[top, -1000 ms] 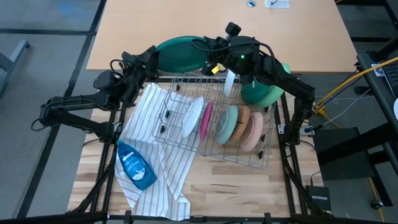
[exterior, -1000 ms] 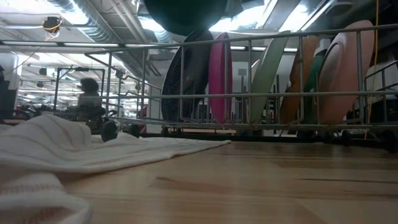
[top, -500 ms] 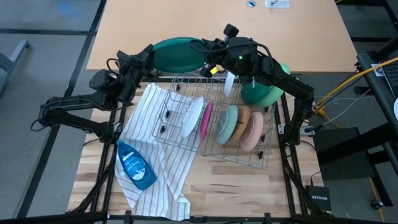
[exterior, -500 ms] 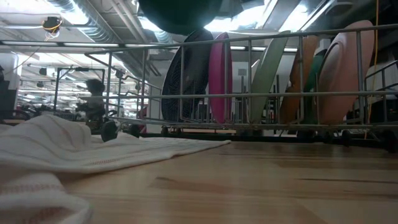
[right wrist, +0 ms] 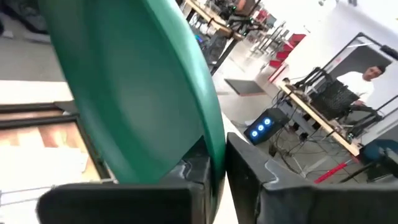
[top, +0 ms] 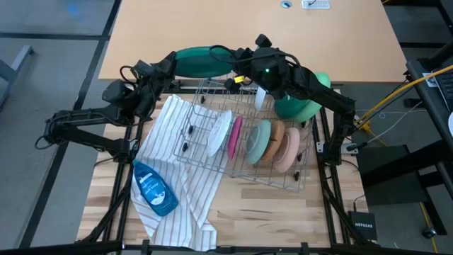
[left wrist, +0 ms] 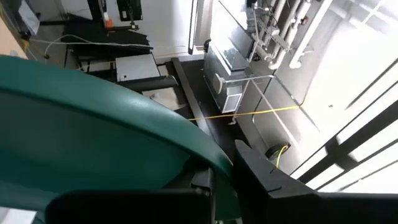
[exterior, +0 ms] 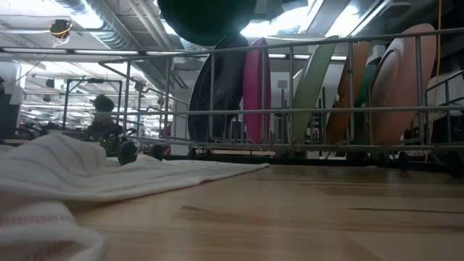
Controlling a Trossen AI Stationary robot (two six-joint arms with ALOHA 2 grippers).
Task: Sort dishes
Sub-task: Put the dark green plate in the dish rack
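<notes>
High view shows the dark green plate [top: 202,61] held above the rack's [top: 212,134] far edge, left hand [top: 168,66] and right hand [top: 237,71] each clamped on its rim: a handover. Next, one must release.

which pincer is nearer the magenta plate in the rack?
Right. The right pincer is at the rack's far edge, just beyond the magenta plate, gripping the dark green plate's rim. The left pincer grips that plate's other end, farther off.
</notes>
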